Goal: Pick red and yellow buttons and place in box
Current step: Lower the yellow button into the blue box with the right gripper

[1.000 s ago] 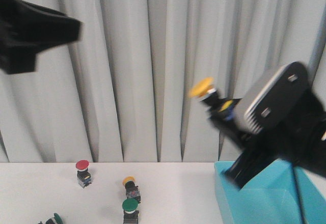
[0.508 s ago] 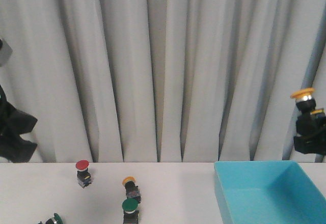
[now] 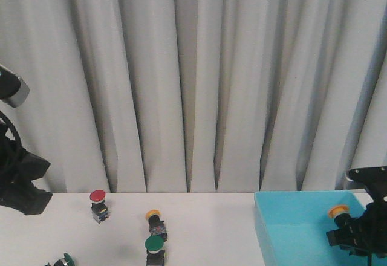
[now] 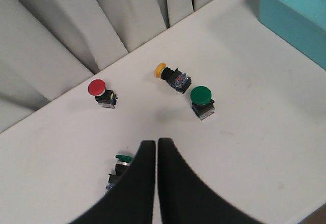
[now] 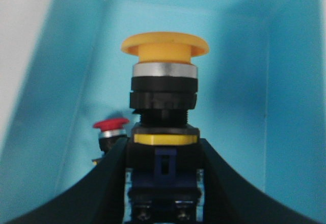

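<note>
Right gripper (image 5: 164,183) pinches a yellow button (image 5: 164,89) over the box (image 3: 290,230).
Left gripper (image 4: 156,150): fingers pressed together, holding nothing.

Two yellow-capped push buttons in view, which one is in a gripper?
The yellow-capped push button clamped by the right gripper over the turquoise plastic box. The other yellow-capped button lies tipped over on the white table, untouched, near a green-capped one.

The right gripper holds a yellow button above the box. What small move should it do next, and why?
Probably lower the right gripper further before releasing the yellow button. The right wrist view shows the button clamped over the interior of the turquoise box, where a red button already lies, but it is still high over the box floor, so lowering it first should land it safely.
</note>
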You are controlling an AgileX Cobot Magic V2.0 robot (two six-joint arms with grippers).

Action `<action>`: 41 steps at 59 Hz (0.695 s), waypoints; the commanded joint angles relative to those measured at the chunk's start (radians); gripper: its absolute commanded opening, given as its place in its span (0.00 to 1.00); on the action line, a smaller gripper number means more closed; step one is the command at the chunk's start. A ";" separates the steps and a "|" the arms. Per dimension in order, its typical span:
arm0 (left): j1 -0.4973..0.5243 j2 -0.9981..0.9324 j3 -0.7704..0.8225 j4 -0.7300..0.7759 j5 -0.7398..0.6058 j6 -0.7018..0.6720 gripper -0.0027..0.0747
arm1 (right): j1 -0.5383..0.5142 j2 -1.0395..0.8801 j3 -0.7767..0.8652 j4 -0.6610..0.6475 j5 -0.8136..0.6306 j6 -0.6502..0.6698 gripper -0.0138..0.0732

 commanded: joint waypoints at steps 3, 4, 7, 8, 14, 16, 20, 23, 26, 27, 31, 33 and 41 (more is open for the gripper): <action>-0.001 -0.018 -0.023 0.001 -0.032 -0.010 0.03 | -0.006 0.057 -0.028 0.000 -0.070 0.016 0.19; -0.001 -0.018 -0.023 0.001 -0.030 -0.010 0.03 | -0.006 0.067 -0.028 0.000 -0.074 0.016 0.19; -0.001 -0.018 -0.023 0.001 -0.028 -0.011 0.03 | -0.006 0.093 -0.028 -0.001 -0.085 0.015 0.19; -0.001 -0.018 -0.023 0.001 -0.026 -0.014 0.03 | -0.006 0.105 -0.028 -0.001 -0.091 0.014 0.19; -0.001 -0.018 -0.023 0.001 -0.026 -0.029 0.03 | -0.006 0.162 -0.029 -0.004 -0.106 0.013 0.19; -0.001 -0.018 -0.023 0.001 -0.026 -0.029 0.03 | -0.006 0.176 -0.030 -0.004 -0.106 0.013 0.19; -0.001 -0.017 -0.023 -0.001 -0.026 -0.029 0.03 | -0.006 0.201 -0.030 -0.005 -0.111 0.013 0.19; -0.001 -0.017 -0.023 -0.001 -0.024 -0.029 0.03 | -0.006 0.220 -0.030 -0.005 -0.118 0.013 0.19; -0.001 -0.017 -0.023 -0.002 -0.021 -0.029 0.03 | -0.006 0.231 -0.030 -0.005 -0.128 0.013 0.19; -0.001 -0.017 -0.023 -0.002 -0.021 -0.029 0.03 | -0.006 0.234 -0.030 -0.005 -0.131 0.013 0.20; -0.001 -0.017 -0.023 -0.002 -0.016 -0.029 0.03 | -0.006 0.248 -0.031 -0.009 -0.137 0.013 0.20; -0.001 -0.017 -0.023 -0.002 -0.013 -0.029 0.03 | -0.006 0.256 -0.032 -0.016 -0.139 0.013 0.20; -0.001 -0.017 -0.023 -0.002 -0.006 -0.029 0.03 | -0.006 0.288 -0.064 -0.027 -0.096 0.013 0.22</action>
